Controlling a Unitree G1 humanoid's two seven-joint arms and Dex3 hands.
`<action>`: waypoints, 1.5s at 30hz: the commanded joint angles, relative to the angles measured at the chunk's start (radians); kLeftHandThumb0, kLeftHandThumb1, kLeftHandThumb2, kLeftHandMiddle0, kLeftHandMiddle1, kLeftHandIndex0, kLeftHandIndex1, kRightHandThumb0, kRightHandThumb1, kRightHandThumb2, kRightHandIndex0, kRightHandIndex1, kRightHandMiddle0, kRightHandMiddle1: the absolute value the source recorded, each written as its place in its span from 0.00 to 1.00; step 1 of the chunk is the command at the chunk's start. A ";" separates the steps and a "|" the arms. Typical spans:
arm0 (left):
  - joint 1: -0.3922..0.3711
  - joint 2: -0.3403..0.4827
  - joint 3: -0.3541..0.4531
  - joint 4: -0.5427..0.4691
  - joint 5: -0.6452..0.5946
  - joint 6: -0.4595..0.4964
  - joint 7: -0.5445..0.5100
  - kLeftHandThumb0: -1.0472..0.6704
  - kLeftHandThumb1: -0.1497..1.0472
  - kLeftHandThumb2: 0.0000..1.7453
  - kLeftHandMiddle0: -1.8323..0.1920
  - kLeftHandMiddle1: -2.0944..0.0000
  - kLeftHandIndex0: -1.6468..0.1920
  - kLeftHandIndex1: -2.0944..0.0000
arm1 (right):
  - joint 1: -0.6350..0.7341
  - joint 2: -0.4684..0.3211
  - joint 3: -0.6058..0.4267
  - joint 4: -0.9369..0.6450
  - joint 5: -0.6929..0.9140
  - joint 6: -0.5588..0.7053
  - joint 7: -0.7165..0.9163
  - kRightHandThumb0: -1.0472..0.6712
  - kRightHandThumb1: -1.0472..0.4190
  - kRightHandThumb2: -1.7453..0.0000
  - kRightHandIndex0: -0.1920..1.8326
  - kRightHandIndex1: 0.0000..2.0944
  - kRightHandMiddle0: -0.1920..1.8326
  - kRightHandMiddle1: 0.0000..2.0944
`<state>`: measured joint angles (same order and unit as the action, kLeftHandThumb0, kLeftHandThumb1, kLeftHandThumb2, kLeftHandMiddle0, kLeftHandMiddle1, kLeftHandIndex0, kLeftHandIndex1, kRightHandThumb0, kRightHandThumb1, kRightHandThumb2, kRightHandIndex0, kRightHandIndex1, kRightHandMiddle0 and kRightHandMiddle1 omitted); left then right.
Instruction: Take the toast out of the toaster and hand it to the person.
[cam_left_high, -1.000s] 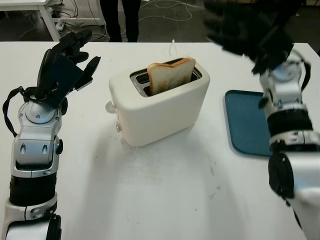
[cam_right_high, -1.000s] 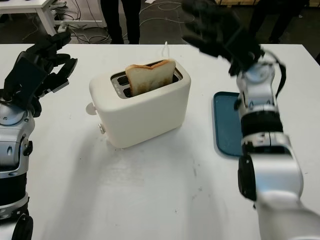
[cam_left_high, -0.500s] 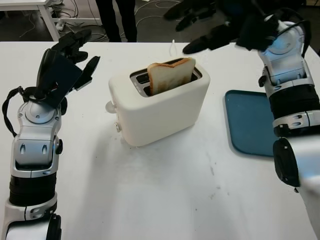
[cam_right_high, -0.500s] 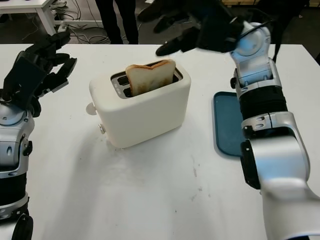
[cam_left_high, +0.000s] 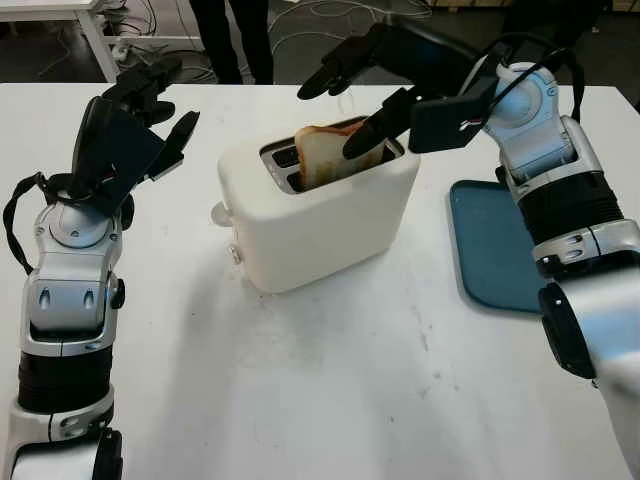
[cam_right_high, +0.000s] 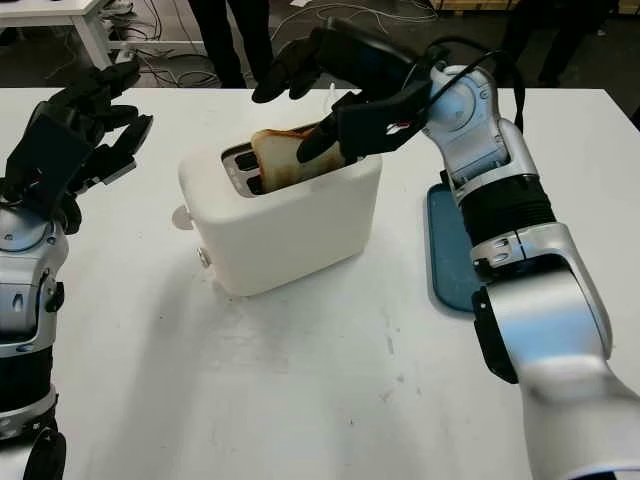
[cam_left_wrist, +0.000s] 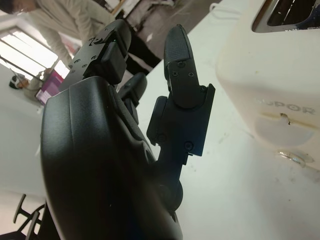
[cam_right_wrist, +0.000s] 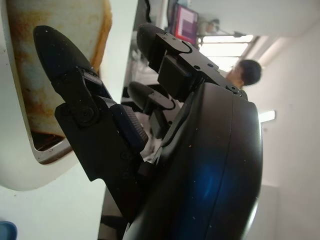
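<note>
You're on the reach-in step: your right hand (cam_left_high: 372, 95) is open over the toaster (cam_left_high: 318, 212), one finger in front of the toast (cam_left_high: 335, 152), others behind, nothing gripped yet. Toast stands in its slot. Next you'd need to pinch and lift straight up. Left hand (cam_left_high: 130, 135) is open, raised off to the side.

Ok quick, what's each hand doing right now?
Left hand: open, raised left of the toaster.
Right hand: open, over the toast, not gripping it yet.
</note>
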<state>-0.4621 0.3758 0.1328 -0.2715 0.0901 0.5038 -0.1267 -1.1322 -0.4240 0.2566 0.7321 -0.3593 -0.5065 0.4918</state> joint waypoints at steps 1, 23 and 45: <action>0.006 0.007 0.005 -0.003 0.005 -0.005 0.004 0.34 0.89 0.26 0.89 0.62 0.72 0.92 | 0.014 0.005 0.015 0.020 -0.024 -0.037 -0.039 0.21 0.29 1.00 0.37 0.36 0.52 0.02; 0.002 0.007 0.003 -0.004 0.006 0.001 0.004 0.36 0.89 0.26 0.89 0.62 0.71 0.92 | 0.010 -0.009 0.073 0.102 -0.083 -0.083 -0.057 0.30 0.25 1.00 0.46 0.42 0.60 0.06; 0.010 0.007 0.002 -0.006 0.012 -0.003 0.008 0.36 0.89 0.27 0.89 0.62 0.71 0.93 | 0.038 -0.058 0.169 0.032 -0.238 -0.129 -0.153 0.29 0.09 0.89 0.66 0.72 0.57 0.67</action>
<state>-0.4620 0.3753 0.1329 -0.2715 0.0903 0.5039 -0.1267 -1.1181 -0.4634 0.4009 0.7622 -0.5643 -0.6114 0.3305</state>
